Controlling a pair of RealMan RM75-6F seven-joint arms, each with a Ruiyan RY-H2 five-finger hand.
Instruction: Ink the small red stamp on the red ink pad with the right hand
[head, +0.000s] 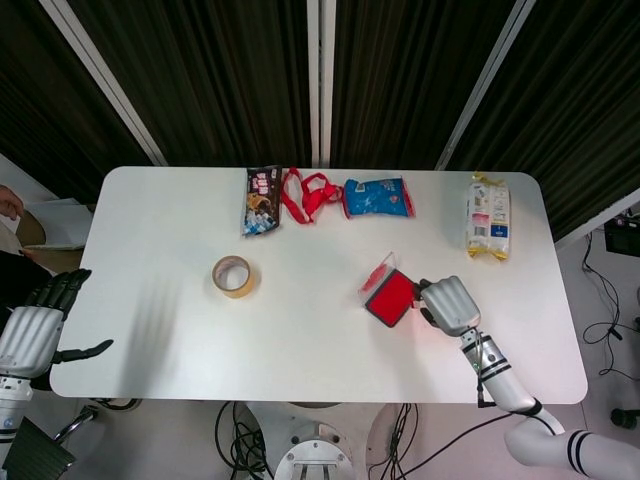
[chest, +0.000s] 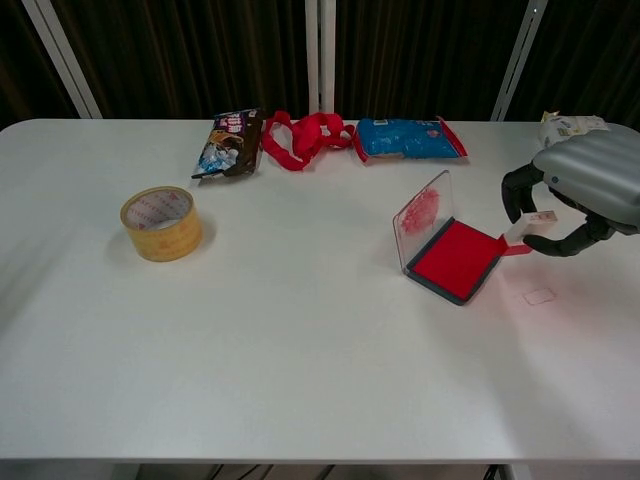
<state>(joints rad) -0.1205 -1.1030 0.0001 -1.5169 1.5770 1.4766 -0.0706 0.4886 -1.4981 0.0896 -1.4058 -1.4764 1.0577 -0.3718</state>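
Flanking ink pad (chest: 456, 260): tape roll (chest: 161, 222), snack bags (chest: 410, 138)

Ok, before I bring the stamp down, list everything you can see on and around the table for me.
table: 1, white, in the middle of both views
ink pad: 1, red in a dark tray, clear lid standing open, right of centre
stamp: 1, small, red base with a white top, held at the pad's right edge
faint stamp mark: 1, pale red outline, on the table right of the pad
tape roll: 1, tan, left side
snack bag: 1, dark, far edge
ribbon: 1, red, far edge
packet: 1, blue, far edge
pale package: 1, white and yellow, far right
left hand: 1, silver and black, off the table's left edge, holding nothing
right hand: 1, silver and black, pinching the stamp
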